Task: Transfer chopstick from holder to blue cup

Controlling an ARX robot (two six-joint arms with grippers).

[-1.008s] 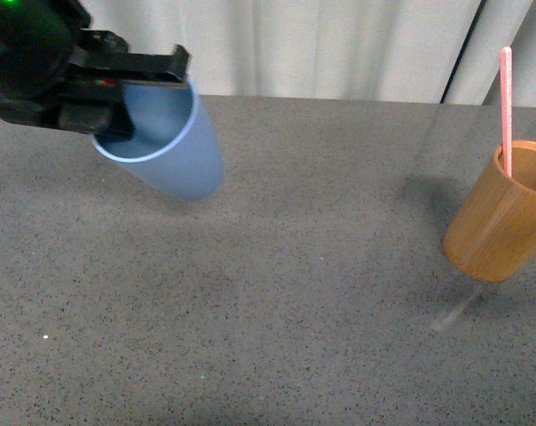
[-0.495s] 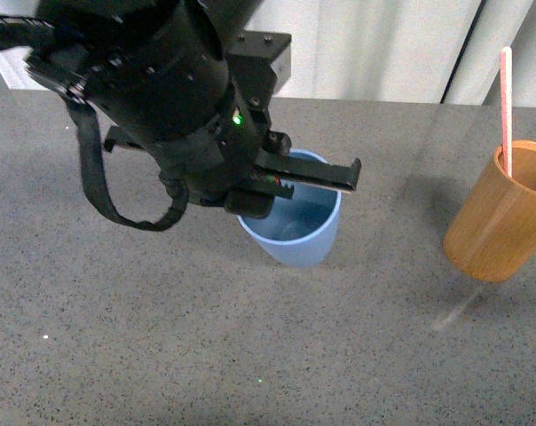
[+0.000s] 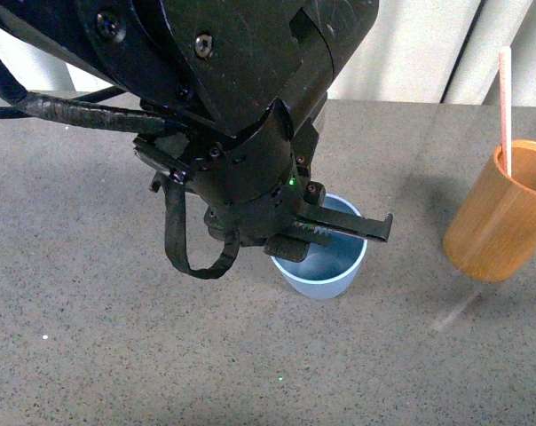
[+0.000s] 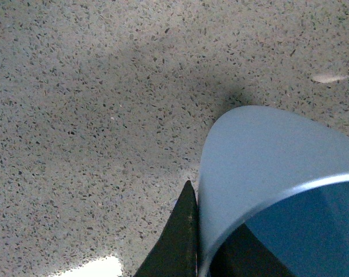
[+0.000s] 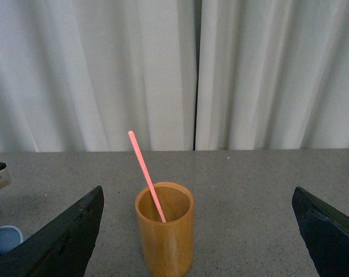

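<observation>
Jaws of the left gripper [image 4: 206, 251] clenched on the blue cup [image 3: 326, 280] — steadying it, I judge, left of the holder [image 3: 499, 222] — right gripper [image 5: 197, 196] jaws released.

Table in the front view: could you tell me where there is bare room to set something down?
The near strip of table in front of the blue cup is bare, as is the gap between that cup and the holder. The left claw and its arm crowd the space over the cup and the far left.
</observation>
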